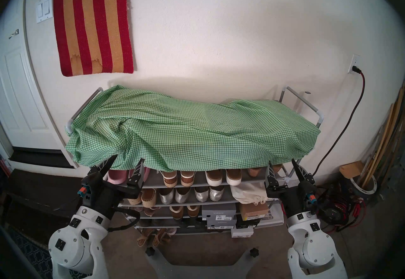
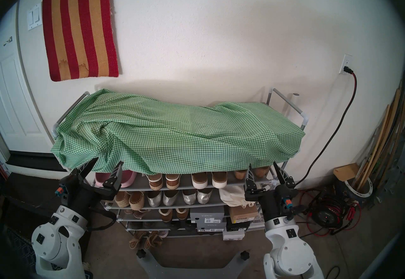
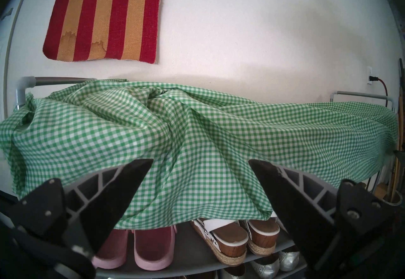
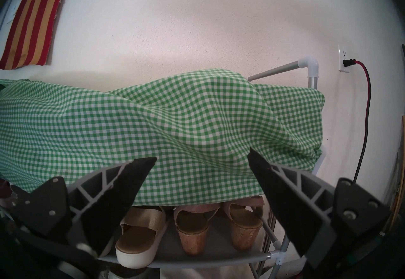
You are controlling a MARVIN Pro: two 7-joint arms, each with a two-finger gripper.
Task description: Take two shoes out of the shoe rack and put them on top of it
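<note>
Rack (image 1: 305,100) under gingham cloth (image 1: 186,127). Sandals (image 1: 178,178) on shelf below cloth hem. Left gripper (image 1: 128,162) and right gripper (image 1: 282,165) in front of rack, both spread, empty.

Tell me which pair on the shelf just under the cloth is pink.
The pink slippers, leftmost on that shelf, directly ahead of the left gripper. The wedge sandals and white platform shoes to their right have brown insoles.
</note>
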